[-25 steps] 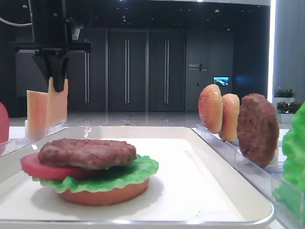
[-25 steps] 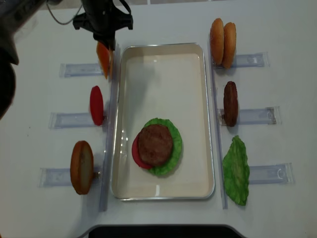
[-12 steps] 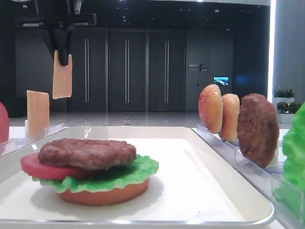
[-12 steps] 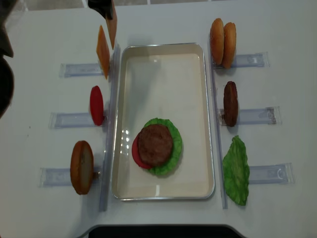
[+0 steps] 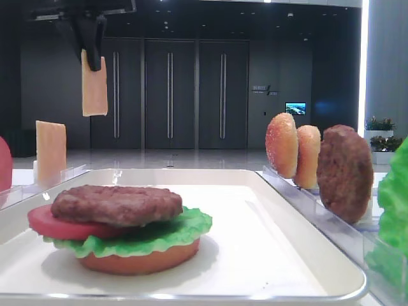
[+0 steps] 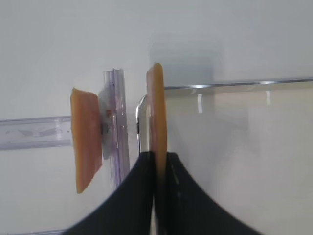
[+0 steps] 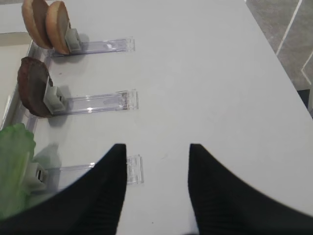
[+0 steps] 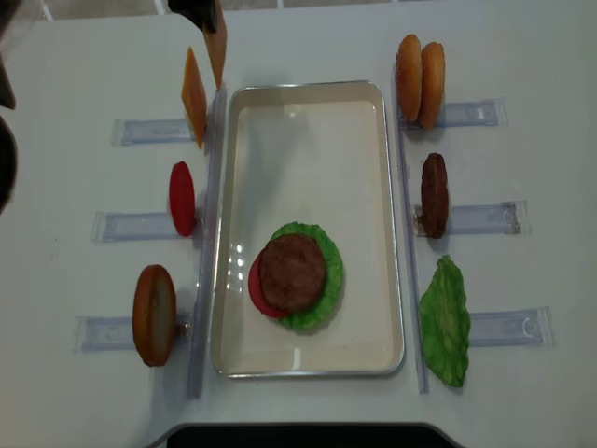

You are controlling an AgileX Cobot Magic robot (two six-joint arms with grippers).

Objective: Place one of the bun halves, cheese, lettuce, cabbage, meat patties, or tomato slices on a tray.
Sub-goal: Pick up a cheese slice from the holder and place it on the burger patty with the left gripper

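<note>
My left gripper (image 6: 159, 156) is shut on the top edge of a cheese (image 6: 156, 107) slice, which hangs upright in the air over the tray's far left corner. From the front, that cheese (image 5: 94, 83) dangles high above the second slice (image 5: 51, 152) still standing in its rack. The white tray (image 8: 308, 159) holds a stack: bun half (image 5: 140, 261), lettuce (image 8: 328, 271), tomato slice (image 8: 255, 285) and meat patty (image 8: 292, 272) on top. My right gripper (image 7: 157, 147) is open over bare table, right of the racks.
Clear racks flank the tray. On the right stand two bun halves (image 8: 420, 79), a patty (image 8: 434, 194) and a lettuce leaf (image 8: 446, 322). On the left stand a tomato slice (image 8: 182, 198) and a bun half (image 8: 154, 315).
The left gripper has lifted one cheese slice out of its rack, raised it, and shifted it a little right toward the tray. The right gripper shows no change.
</note>
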